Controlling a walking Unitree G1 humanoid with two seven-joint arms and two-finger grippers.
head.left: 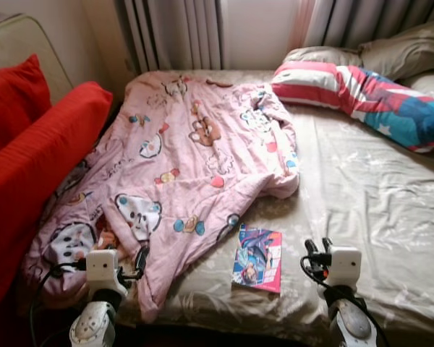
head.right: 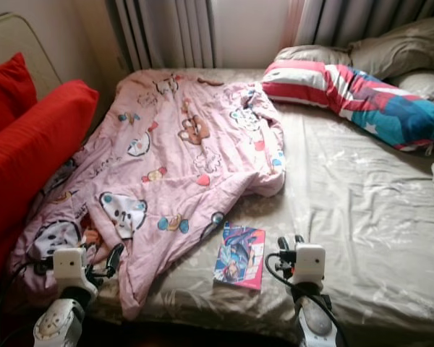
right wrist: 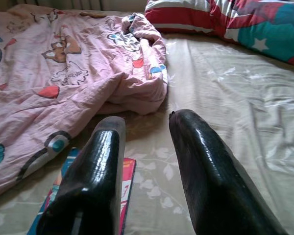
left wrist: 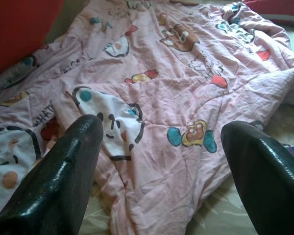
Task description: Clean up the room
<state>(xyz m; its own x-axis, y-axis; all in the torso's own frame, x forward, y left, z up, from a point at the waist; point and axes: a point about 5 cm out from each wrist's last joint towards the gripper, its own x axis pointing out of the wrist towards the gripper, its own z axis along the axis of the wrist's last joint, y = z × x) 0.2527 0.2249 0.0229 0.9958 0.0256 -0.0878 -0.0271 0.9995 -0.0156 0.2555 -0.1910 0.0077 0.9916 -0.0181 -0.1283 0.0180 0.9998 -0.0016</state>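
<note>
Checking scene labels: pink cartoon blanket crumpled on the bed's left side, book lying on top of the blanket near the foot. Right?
Not quite. The book lies on the bare beige sheet, beside the pink cartoon blanket, just off its lower edge, not on top of it. The left eye view shows this. The rest holds.

The pink quilt (left wrist: 186,83) carries printed lettering among its cartoon animals; in the left wrist view, dark capitals near its left edge seem to read "WHAT" (only partly, the cloth folds there). The book (head.left: 258,258) lying near the bed's front edge has a colourful cover, its title too small to read.
</note>
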